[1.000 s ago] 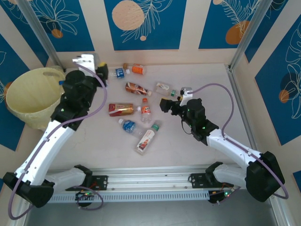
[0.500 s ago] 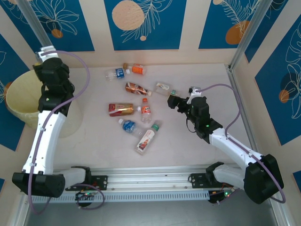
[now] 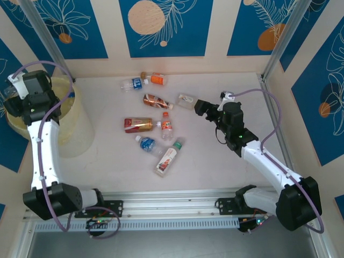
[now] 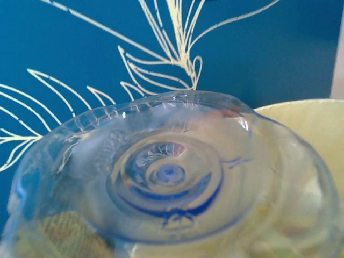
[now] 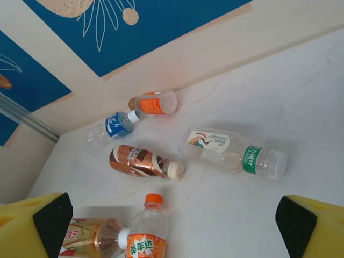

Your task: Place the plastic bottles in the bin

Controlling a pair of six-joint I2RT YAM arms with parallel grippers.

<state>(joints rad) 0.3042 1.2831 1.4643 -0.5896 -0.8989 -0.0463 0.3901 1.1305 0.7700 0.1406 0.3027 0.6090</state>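
Eight plastic bottles [image 3: 156, 100] are seen on the surface [image 3: 226, 161]; left gripper [image 3: 15, 103] is held at the bin [image 3: 75, 126].
Left wrist: a clear bottle [image 4: 166, 174] is seen base-on by the rim [image 4: 322, 115]. Grip cannot be told; bounce-out is risked.
Right wrist: right gripper [image 5: 174, 224] is spread wide over the green-banded bottle [image 5: 226, 150]; roll-away is risked on closing.

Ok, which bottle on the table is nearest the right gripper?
The clear bottle with the white label and white cap, lying on its side just ahead of the open right gripper. It alone has a green band by the cap.
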